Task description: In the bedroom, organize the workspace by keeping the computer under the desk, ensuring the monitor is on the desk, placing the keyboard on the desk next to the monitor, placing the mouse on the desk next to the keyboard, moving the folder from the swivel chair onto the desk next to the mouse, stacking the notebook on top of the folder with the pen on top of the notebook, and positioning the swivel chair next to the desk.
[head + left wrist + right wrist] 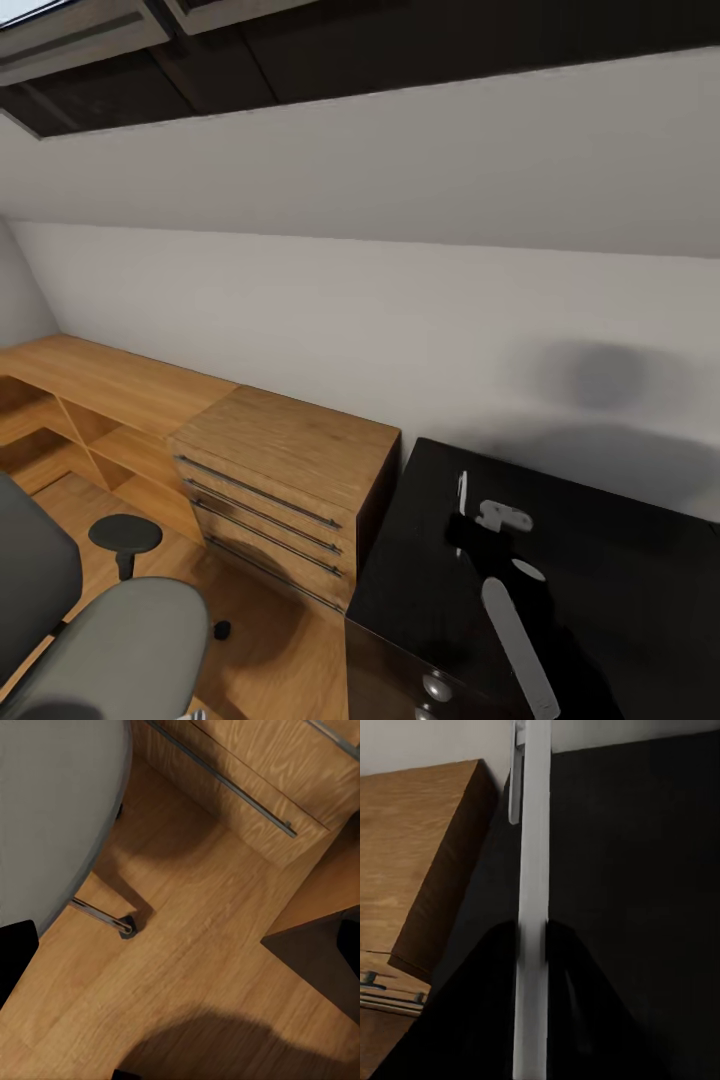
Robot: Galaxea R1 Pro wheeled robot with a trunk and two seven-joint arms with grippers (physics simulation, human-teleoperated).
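Right wrist view: right hand (532,945) clamps a white pen (534,855).

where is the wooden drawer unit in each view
Head view: wooden drawer unit just below centre, between the grey swivel chair and the black cabinet.
Left wrist view: its handled drawer fronts beyond the chair's seat.
Right wrist view: its wooden top next to the thin white strip in the jaws.
Shared landmark: the black cabinet beside it.
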